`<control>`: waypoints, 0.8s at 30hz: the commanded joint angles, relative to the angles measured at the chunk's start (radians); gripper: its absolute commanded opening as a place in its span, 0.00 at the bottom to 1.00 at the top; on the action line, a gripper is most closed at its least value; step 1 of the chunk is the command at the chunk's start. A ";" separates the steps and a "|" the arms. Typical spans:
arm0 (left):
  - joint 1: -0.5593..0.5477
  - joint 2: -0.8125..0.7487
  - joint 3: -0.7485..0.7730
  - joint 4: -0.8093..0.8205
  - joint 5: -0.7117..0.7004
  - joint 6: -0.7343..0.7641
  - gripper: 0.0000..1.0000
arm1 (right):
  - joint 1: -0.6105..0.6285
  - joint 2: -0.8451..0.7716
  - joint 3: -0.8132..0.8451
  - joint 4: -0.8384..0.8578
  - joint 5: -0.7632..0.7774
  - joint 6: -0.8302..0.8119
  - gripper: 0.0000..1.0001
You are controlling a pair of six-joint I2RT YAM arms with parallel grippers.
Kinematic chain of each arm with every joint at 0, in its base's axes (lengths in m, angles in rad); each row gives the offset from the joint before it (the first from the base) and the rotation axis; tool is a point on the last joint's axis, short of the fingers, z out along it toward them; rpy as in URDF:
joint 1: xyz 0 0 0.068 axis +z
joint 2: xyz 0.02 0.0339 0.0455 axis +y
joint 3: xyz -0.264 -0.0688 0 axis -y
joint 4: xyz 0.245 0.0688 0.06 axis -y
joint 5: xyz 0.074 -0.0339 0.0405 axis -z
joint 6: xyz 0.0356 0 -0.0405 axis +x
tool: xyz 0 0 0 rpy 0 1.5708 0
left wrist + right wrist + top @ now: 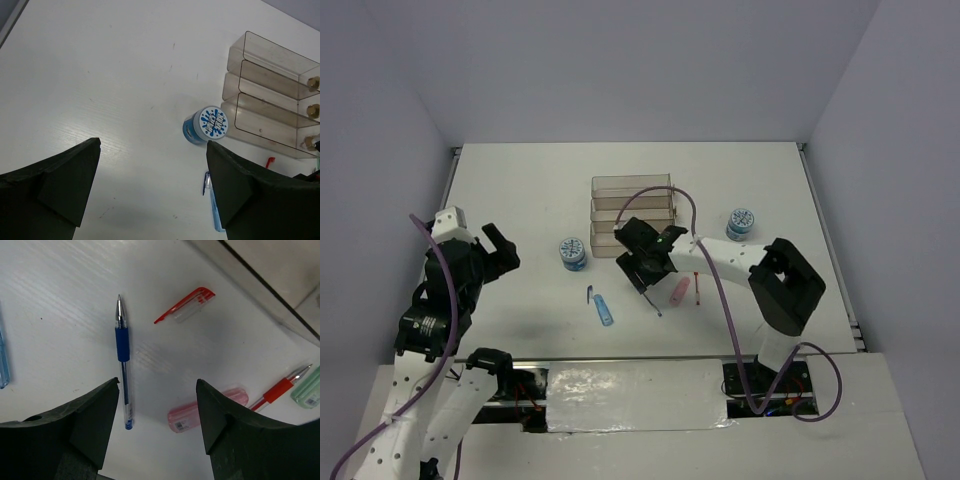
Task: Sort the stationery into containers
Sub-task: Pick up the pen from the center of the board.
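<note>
Right tool (pixel 157 390) hovers, jaws apart and empty, over the blue pen (pixel 123 357) lying on the worktop (pixel 60 295) near the containers (pixel 633 205): pick-up in hand, likely needing a sideways shift to straddle the barrel, then closing.

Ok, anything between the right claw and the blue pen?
Nothing visible. The blue pen lies on the table, its rear end between the right claw's open jaws; a pink stick lies apart from it.
</note>
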 commanded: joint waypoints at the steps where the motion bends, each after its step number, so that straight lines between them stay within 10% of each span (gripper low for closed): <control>1: 0.007 -0.016 -0.006 0.056 0.034 0.034 0.99 | 0.020 0.012 0.008 0.030 -0.019 -0.013 0.70; 13: 0.007 -0.023 -0.008 0.063 0.057 0.046 0.99 | 0.055 0.039 -0.058 0.076 -0.046 0.033 0.64; 24: 0.007 -0.025 -0.011 0.070 0.074 0.054 0.99 | 0.083 0.143 -0.113 0.140 -0.115 0.067 0.31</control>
